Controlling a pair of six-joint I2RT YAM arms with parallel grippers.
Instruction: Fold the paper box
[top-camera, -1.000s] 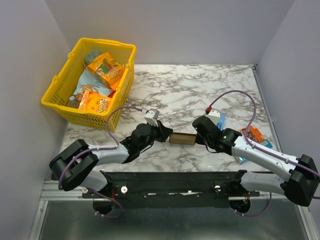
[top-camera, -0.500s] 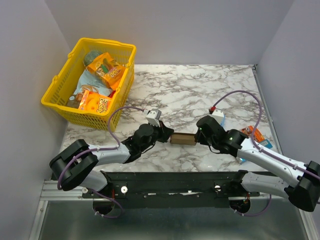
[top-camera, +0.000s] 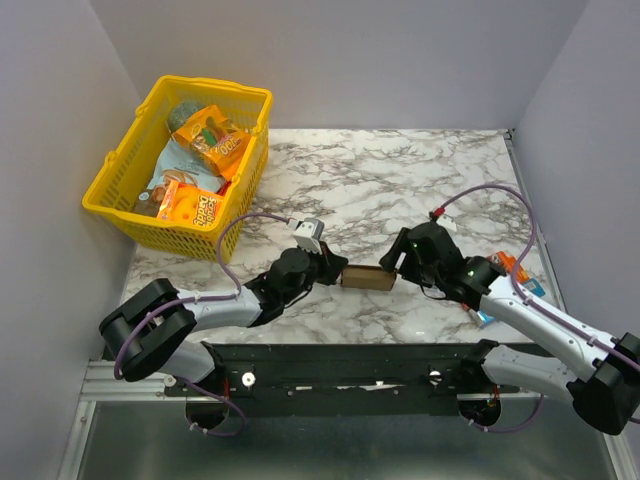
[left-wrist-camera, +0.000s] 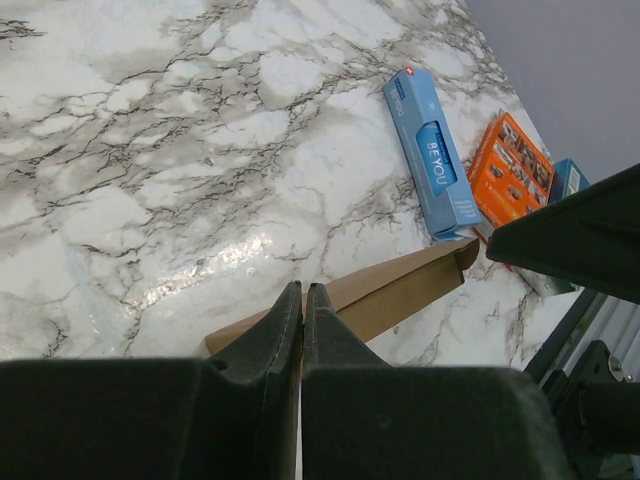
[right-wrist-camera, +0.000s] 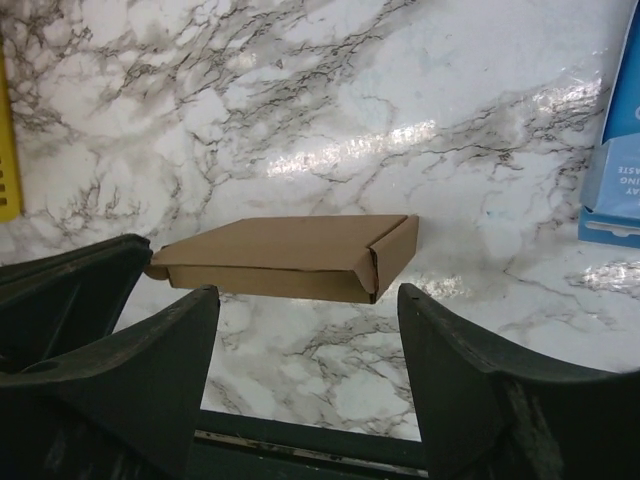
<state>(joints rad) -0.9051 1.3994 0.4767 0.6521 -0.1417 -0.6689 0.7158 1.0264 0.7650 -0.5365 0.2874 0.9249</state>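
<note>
The left claw (top-camera: 337, 271) is pinched nearly closed on the left end of the paper box (top-camera: 367, 277), its two fingers (left-wrist-camera: 272, 340) pressed together over the cardboard's edge. The right claw (right-wrist-camera: 305, 300) stands wide, its fingers spread apart just beside the box's right end and not touching it. The box is a flat brown rectangle with its flaps folded in, hanging lengthwise between the two claws near the front middle of the marble table (top-camera: 400, 170). It is held up above the table, not resting on it. Beyond the box's right end, beside the right arm, lie a slim blue packet (left-wrist-camera: 432, 155) and an orange packet (left-wrist-camera: 510, 170). A yellow basket (top-camera: 175, 232) holding snack packets sits at the table's far left corner.
</note>
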